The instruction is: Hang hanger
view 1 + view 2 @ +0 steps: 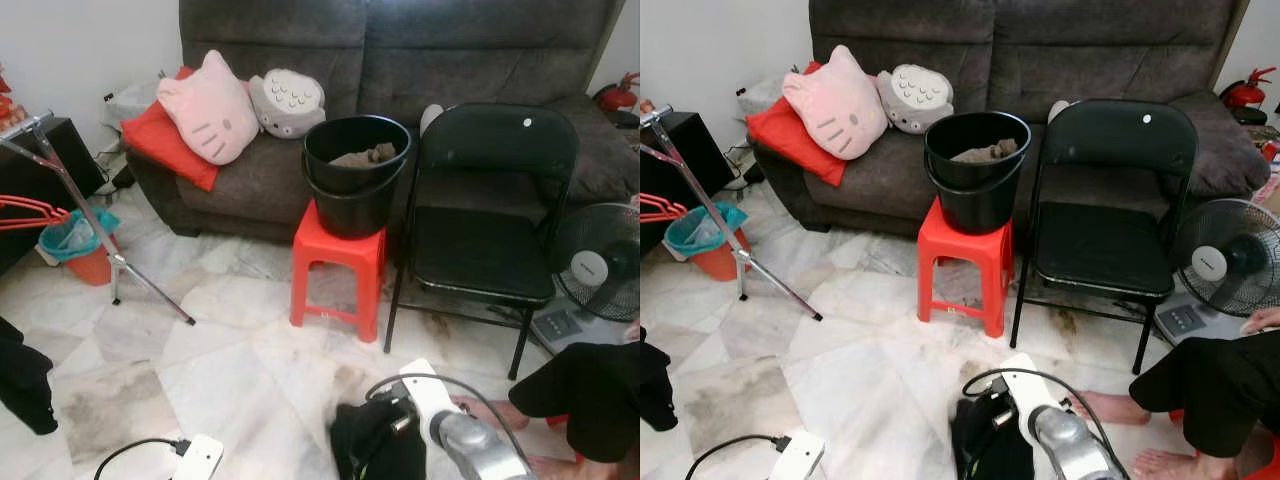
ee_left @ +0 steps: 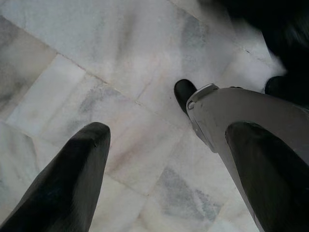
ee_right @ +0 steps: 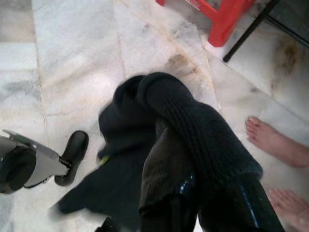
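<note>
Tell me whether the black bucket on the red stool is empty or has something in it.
Not empty. The black bucket stands upright on the red stool, and a brownish crumpled cloth shows just below its rim.

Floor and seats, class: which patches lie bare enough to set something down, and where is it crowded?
Bare: the folding chair seat, and marble floor between the rack's leg and red stool. Crowded: the stool holds the bucket, cushions fill the sofa's left end, a person's feet beside the right gripper.
</note>
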Controlling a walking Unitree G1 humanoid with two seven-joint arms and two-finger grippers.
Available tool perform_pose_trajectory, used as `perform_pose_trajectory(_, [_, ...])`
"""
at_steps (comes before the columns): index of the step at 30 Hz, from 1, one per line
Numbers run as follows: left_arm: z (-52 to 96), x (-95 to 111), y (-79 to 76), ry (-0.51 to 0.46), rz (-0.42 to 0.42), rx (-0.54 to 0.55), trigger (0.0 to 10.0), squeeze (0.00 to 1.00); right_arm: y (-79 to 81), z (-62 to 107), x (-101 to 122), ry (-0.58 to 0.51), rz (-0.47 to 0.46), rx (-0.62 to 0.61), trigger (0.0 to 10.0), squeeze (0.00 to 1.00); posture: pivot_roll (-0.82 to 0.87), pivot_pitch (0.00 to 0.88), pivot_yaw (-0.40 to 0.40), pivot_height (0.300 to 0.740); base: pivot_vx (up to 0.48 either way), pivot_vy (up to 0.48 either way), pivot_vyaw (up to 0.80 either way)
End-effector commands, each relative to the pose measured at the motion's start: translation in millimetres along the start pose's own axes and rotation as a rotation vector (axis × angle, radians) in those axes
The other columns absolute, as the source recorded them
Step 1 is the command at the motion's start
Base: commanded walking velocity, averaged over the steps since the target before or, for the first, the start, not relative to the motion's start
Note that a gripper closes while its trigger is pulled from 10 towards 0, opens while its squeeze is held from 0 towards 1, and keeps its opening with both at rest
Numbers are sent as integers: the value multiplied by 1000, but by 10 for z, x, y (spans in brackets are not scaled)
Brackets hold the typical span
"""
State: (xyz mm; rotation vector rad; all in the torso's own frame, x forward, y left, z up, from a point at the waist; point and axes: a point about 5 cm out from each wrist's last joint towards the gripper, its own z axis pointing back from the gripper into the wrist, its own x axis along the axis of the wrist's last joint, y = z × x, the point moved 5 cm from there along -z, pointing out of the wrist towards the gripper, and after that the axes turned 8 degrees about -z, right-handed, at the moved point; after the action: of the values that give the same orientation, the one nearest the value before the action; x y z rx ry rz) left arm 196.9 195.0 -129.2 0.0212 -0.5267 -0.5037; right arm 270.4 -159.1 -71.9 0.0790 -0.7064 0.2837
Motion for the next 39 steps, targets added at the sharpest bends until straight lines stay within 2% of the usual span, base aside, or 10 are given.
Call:
perform_pose_trajectory(1, [6,-20,23,9,3,6,10000,0,-227,33,339,-146,-204,-96,10000,0,-36,0,56,740,0,0,0])
perform_pose_trajectory(2, [6,-20,23,9,3,6,10000,0,-227,33,339,-146,-204,-96,10000,0,-36,0,56,740,0,0,0])
perform_pose_trajectory(3, [6,-21,27,10,-1,8,10000,0,-411,68,462,-227,-398,-163,10000,0,-39,0,57,740,0,0,0])
perform_pose_trajectory(6, [6,-21,37,12,-3,15,10000,0,-583,90,514,-294,-632,-195,10000,0,-39,0,58,740,0,0,0])
perform_pose_trajectory(8, [6,-19,41,11,-3,18,10000,0,-607,89,496,-285,-632,-208,10000,0,-38,0,57,740,0,0,0])
perform_pose_trajectory(14, [6,-10,49,8,2,23,10000,0,-482,49,440,-229,-356,-220,10000,0,-36,0,59,740,0,0,0])
perform_pose_trajectory(18, [6,-7,55,9,-3,24,10000,0,-411,26,389,-160,29,-222,10000,0,-34,0,62,740,0,0,0])
perform_pose_trajectory(26, [7,-9,61,12,-8,23,10000,0,-334,42,257,-42,533,-112,10000,0,-43,0,64,740,0,0,0])
perform_pose_trajectory(34, [6,-2,61,10,-7,24,10000,0,-339,45,235,-31,542,-93,10000,0,-38,0,61,740,0,0,0])
perform_pose_trajectory(39, [7,-6,65,10,-3,27,10000,0,-381,61,404,-142,315,-163,10000,0,-37,0,61,740,0,0,0])
